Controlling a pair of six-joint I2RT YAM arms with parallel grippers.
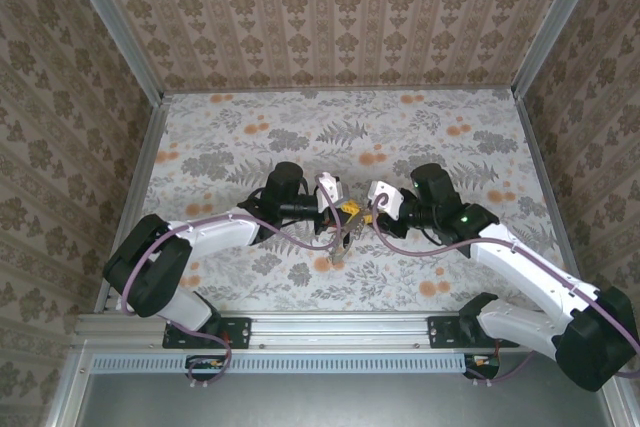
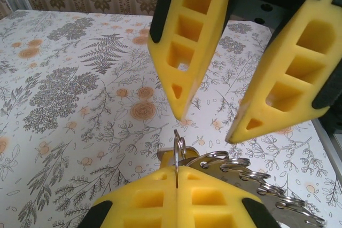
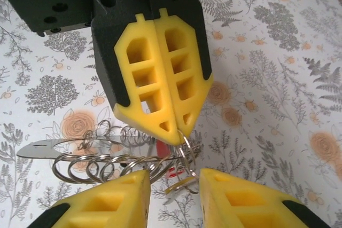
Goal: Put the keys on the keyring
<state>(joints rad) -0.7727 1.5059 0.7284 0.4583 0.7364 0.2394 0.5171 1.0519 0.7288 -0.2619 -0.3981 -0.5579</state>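
Between the tips of the left gripper (image 3: 178, 134) sits a thin metal loop of the keyring (image 3: 187, 150), and those jaws are pressed flat together on it. Tip to tip with them, the right gripper (image 2: 207, 126) has its jaws apart and grips nothing, the loop hanging just in front of its gap. Away from the left jaws trails a chain of small rings (image 3: 101, 166), ending in a flat metal tag (image 3: 43, 148). Just below the left tips a red key (image 3: 172, 173) peeks out, mostly hidden behind the rings. Both grippers hover above the table (image 1: 250, 137).
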